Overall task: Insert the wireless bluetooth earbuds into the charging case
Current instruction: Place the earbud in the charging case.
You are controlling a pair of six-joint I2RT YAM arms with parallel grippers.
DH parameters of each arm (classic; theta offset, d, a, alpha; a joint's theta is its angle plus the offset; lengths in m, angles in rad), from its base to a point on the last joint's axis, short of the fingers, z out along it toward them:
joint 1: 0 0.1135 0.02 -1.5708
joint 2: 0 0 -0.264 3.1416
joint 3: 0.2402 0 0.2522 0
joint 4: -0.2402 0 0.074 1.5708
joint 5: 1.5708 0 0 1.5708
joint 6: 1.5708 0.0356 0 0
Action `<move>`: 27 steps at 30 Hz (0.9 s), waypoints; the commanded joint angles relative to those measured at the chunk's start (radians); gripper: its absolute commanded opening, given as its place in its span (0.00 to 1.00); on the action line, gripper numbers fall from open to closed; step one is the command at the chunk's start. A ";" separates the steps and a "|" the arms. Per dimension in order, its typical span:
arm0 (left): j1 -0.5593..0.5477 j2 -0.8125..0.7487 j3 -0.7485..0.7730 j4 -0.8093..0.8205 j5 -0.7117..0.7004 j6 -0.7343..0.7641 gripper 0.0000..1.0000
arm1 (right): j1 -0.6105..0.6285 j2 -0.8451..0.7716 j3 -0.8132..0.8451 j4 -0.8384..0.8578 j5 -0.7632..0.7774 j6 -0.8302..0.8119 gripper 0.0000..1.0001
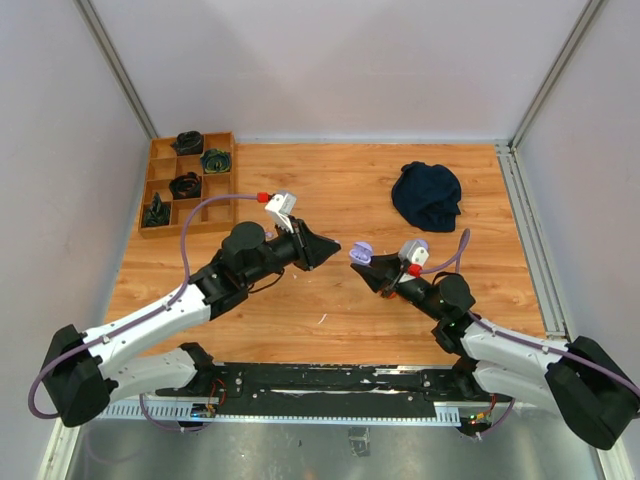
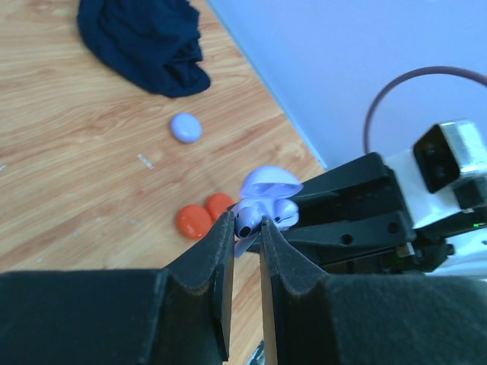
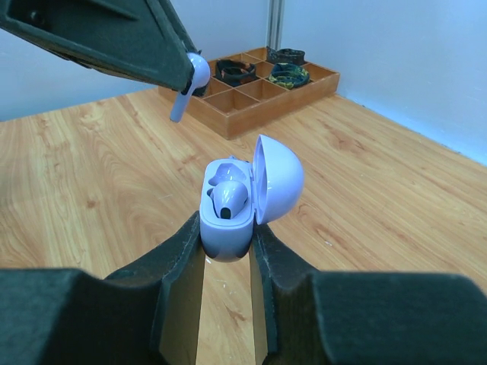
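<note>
My right gripper [image 3: 227, 237] is shut on the base of a pale lilac charging case [image 3: 228, 224] and holds it above the table. Its lid [image 3: 280, 179] stands open. One lilac earbud [image 3: 228, 199] sits in the case. My left gripper [image 2: 247, 223] is shut on a second lilac earbud [image 2: 251, 220], which shows in the right wrist view [image 3: 193, 76] with its stem pointing down, up and to the left of the case and apart from it. In the top view the left gripper [image 1: 333, 248] and the right gripper [image 1: 361, 266] face each other tip to tip, with the case [image 1: 361, 253] between them.
Two orange-red round pucks [image 2: 195, 221] and a lilac puck [image 2: 186, 127] lie on the wood table below the grippers. A navy cloth [image 1: 427, 195] lies at the back right. A wooden compartment tray [image 1: 188, 184] with dark items stands at the back left.
</note>
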 commanded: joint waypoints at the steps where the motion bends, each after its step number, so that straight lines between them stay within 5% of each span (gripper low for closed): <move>1: -0.026 -0.017 -0.013 0.156 0.029 -0.039 0.17 | 0.004 0.013 0.032 0.103 -0.028 0.055 0.05; 27: -0.109 0.098 -0.008 0.285 -0.032 -0.036 0.17 | 0.004 -0.006 0.041 0.137 -0.058 0.086 0.05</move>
